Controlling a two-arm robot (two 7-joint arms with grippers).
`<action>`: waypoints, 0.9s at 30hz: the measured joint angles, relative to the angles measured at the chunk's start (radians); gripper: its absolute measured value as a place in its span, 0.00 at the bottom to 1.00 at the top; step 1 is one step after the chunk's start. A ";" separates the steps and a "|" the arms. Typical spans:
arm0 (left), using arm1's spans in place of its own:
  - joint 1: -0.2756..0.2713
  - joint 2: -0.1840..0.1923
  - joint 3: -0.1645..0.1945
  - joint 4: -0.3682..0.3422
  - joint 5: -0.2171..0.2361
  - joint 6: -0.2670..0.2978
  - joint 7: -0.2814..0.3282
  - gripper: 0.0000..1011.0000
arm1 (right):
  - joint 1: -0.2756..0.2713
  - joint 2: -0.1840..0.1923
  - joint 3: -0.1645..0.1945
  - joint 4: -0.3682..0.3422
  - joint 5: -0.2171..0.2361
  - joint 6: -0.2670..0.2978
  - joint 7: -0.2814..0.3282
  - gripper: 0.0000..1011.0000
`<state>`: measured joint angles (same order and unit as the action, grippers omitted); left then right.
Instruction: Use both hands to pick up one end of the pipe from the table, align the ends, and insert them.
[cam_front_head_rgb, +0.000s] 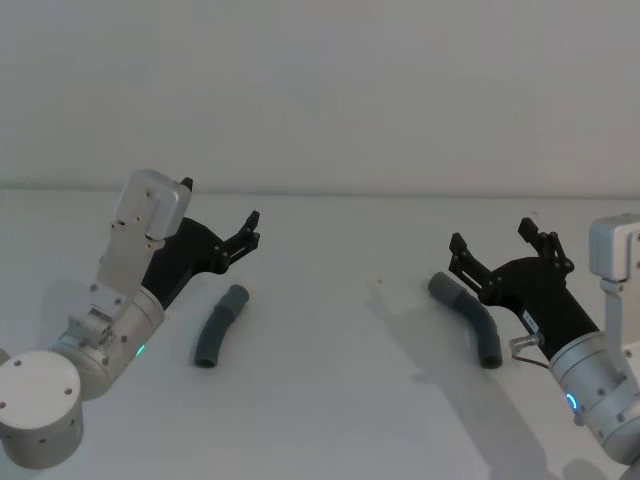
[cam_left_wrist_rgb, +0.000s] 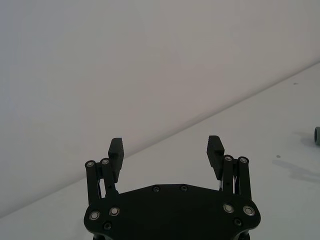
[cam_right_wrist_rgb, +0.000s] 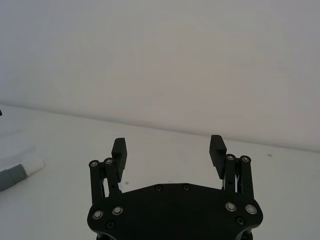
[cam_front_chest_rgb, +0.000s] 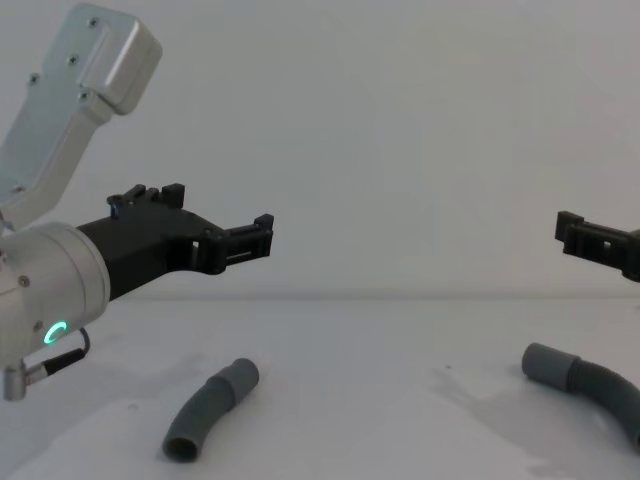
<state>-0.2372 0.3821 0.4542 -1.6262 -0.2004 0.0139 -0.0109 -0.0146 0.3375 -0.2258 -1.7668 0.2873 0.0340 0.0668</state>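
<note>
Pipe pieces untouched on table; left gripper, right gripper fingers spread, empty.

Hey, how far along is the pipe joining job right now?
Nothing looks done yet. The left hose and right hose lie far apart on the table, not joined. Nothing is in hand: the left gripper and right gripper are both open and empty, raised above the table near their pieces. Left to do: grasp each piece, lift, line them up and push them together.
</note>
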 joint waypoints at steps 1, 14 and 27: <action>0.000 0.000 0.000 0.000 0.000 0.000 0.000 0.99 | 0.000 0.000 0.000 0.000 0.000 0.000 0.000 0.99; 0.000 0.000 0.000 0.000 0.000 0.000 0.000 0.99 | 0.000 0.000 0.000 0.000 0.000 0.000 0.000 0.99; 0.000 0.000 0.000 0.000 0.000 0.000 0.000 0.99 | 0.000 0.000 0.000 0.000 0.000 0.000 0.000 0.99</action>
<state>-0.2372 0.3822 0.4542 -1.6262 -0.2004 0.0139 -0.0109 -0.0146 0.3375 -0.2258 -1.7668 0.2873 0.0340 0.0667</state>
